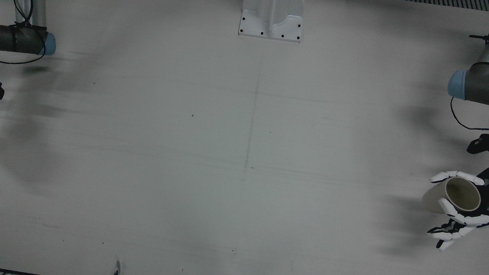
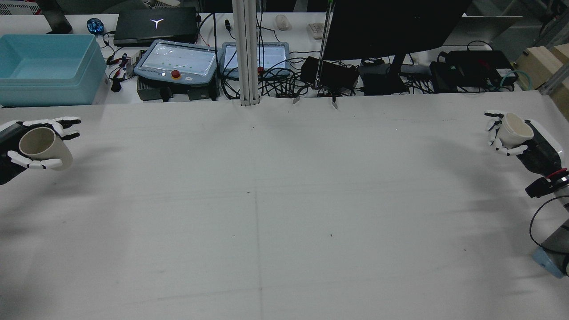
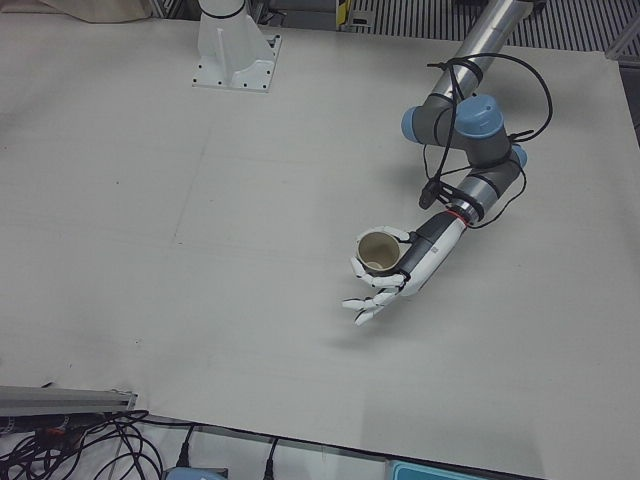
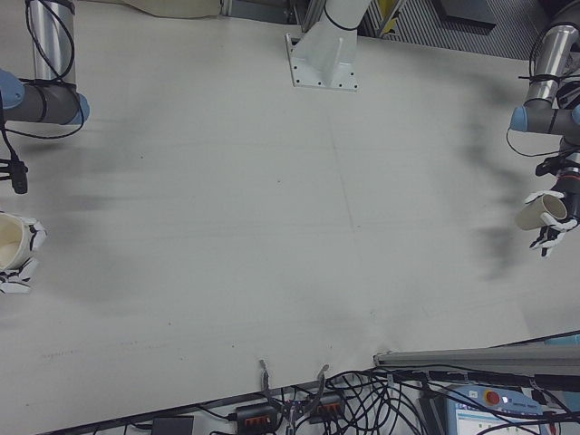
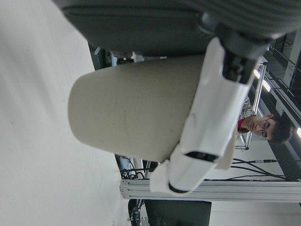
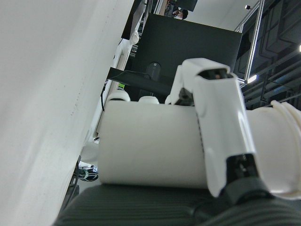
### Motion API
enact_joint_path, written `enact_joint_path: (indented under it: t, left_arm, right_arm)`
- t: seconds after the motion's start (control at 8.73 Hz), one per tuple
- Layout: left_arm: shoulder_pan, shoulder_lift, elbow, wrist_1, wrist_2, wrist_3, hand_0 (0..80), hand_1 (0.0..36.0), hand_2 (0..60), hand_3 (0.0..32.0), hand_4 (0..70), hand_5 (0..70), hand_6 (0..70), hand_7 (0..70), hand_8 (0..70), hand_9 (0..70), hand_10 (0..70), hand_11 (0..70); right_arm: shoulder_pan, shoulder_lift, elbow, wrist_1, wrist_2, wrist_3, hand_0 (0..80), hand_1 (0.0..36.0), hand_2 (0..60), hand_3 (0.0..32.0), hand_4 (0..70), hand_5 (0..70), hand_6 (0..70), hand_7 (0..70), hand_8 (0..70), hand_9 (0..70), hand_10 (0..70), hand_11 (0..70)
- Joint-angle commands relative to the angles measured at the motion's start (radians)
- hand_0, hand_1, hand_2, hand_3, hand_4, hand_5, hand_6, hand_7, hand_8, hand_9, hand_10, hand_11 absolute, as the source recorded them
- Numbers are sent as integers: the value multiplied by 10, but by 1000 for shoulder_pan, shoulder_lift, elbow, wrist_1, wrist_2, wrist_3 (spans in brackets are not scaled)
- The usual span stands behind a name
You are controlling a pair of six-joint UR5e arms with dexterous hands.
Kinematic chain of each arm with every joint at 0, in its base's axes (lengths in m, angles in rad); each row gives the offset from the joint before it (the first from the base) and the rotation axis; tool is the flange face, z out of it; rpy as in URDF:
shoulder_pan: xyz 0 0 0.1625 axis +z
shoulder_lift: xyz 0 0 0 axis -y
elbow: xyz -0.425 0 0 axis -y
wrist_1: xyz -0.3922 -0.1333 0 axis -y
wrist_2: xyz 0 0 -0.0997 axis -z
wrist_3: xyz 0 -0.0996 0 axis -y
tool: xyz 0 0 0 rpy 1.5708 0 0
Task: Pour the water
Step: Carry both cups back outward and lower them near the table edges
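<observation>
My left hand [image 2: 8, 166] is shut on a beige paper cup [image 2: 43, 147] at the table's far left edge, held above the surface and tilted. The front view shows this cup [image 1: 456, 194] with its mouth up and leaning, my left hand [image 1: 464, 220] wrapped round it; I cannot tell its contents. The left-front view has the same cup [image 3: 379, 254]. At the far right edge my right hand [image 2: 537, 150] is shut on a white paper cup [image 2: 513, 130], also lifted. The right hand view fills with that cup [image 6: 150, 146].
A white arm pedestal base [image 1: 272, 23] is bolted at the table's robot side. Beyond the far edge stand an aluminium post [image 2: 247, 53], two teach pendants [image 2: 178, 62], a blue bin [image 2: 46, 69], a monitor and cables. The wide white table [image 2: 266, 200] lies between the hands.
</observation>
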State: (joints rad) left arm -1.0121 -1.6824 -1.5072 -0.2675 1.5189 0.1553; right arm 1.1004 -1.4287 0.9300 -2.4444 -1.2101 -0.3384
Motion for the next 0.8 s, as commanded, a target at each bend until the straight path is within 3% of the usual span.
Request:
enact_joint_path:
  t: [0.0,0.11,0.23,0.46,0.69]
  left_arm:
    - [0,46,27,-59,-5,18,800,360,600,0,700,700,155,215,75,82,98,178]
    - [0,49,31,-70,-5,33,800,360,600,0,700,700,156,216,76,84,98,178]
    - [0,49,54,-100,-9,56,800,360,600,0,700,700,154,215,75,83,97,177]
    - [4,47,160,-185,-97,64,800,360,600,0,700,700,155,214,78,84,96,176]
    - [7,47,182,-203,-100,91,800,360,600,0,700,700,160,206,83,81,92,168]
  right_arm:
    - [-22,-10,-2,24,17,82,600,184,0,122,0,71,0,0,0,0,0,0]
    - [-22,-28,16,25,15,105,590,176,0,198,0,70,0,0,0,0,0,0]
    - [-11,-33,42,25,14,129,579,169,0,320,0,64,0,0,0,0,0,0]
    - [9,-58,64,30,14,153,563,160,0,320,0,55,0,0,0,0,0,0]
    - [13,-59,78,31,14,154,563,171,0,320,0,57,0,0,0,0,0,0]
